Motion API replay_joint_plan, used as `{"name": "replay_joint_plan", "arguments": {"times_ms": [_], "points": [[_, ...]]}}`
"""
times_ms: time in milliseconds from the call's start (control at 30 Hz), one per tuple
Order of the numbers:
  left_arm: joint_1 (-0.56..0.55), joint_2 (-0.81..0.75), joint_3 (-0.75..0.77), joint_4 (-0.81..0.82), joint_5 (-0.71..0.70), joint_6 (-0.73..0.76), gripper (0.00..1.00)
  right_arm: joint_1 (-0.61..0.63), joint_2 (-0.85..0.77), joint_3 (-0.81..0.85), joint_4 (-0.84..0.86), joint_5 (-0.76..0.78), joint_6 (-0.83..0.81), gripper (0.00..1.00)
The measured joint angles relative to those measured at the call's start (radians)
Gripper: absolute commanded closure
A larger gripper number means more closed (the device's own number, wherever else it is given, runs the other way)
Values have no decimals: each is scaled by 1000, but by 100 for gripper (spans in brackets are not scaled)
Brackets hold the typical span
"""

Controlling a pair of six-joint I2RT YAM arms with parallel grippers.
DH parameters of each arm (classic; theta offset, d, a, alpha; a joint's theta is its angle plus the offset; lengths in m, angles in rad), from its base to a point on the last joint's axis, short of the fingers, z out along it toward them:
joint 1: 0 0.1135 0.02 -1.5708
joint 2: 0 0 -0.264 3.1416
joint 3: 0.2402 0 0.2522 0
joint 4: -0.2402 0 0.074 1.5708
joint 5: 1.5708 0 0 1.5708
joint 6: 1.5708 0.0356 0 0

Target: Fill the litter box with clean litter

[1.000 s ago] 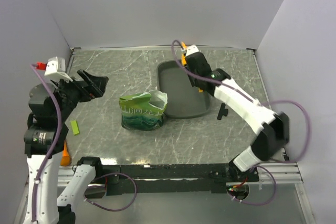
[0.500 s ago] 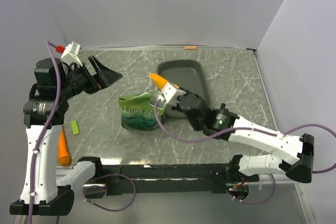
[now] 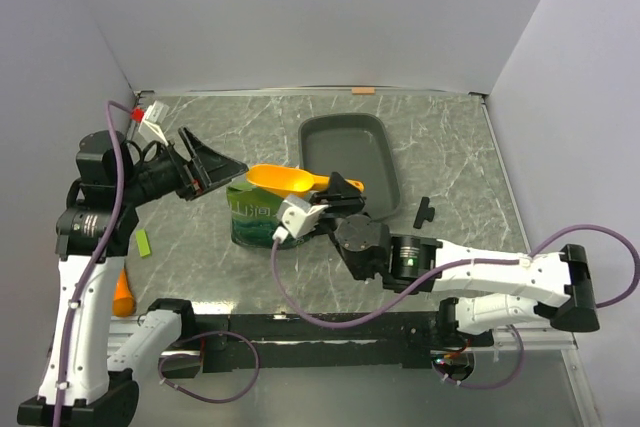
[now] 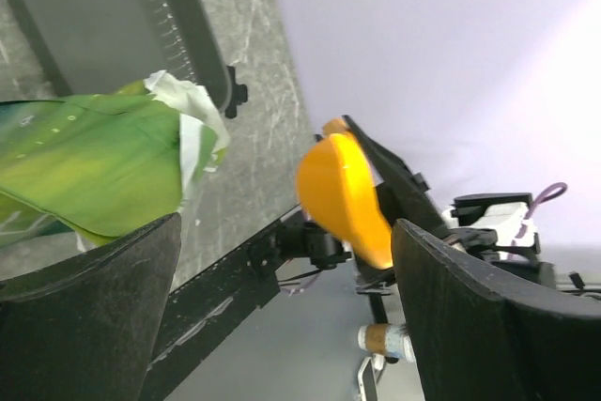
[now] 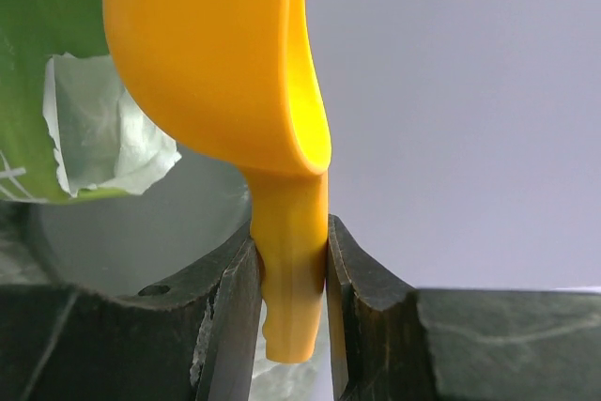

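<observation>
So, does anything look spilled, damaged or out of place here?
No spill shows. The green bag has a ragged, torn-open top, and a small black part lies loose beside the litter box.

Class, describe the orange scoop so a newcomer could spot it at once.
Find the dark grey litter box at the table's far middle; a green bag stands left of it. The orange scoop hovers over that bag, the only orange thing gripped: the right gripper holds it.
</observation>
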Motion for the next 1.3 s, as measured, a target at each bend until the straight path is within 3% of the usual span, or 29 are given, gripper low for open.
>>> {"name": "replay_joint_plan", "arguments": {"times_ms": [333, 567, 900, 933, 967, 1000, 1100, 1133, 1167, 1233, 1267, 1300], "points": [[-14, -8, 0, 45, 14, -76, 13, 28, 85, -19, 318, 53, -313, 100], [-32, -7, -16, 49, 21, -89, 40, 36, 196, -44, 592, 70, -562, 100], [-47, -7, -26, 59, 23, -86, 75, 37, 231, -57, 770, 79, -702, 100], [-47, -7, -27, 60, 23, -87, 80, 37, 231, -57, 778, 80, -714, 100], [-48, -7, -27, 60, 21, -87, 93, 37, 231, -57, 781, 79, -726, 100], [-48, -7, -28, 59, 19, -87, 99, 37, 231, -57, 783, 80, -736, 100], [-48, -1, -31, 35, -1, -77, 99, 37, 235, -57, 788, 80, -795, 99], [-48, 2, -31, 33, -3, -74, 99, 37, 237, -57, 790, 81, -802, 90], [-48, 3, -31, 29, -5, -67, 99, 36, 241, -57, 797, 84, -809, 64], [-48, 4, -30, 29, -6, -55, 99, 37, 243, -57, 808, 87, -813, 46], [-49, 3, -30, 30, -6, -49, 99, 37, 243, -57, 813, 87, -801, 32], [-50, 2, -30, 33, -3, -44, 99, 37, 242, -57, 818, 90, -775, 29]]}}
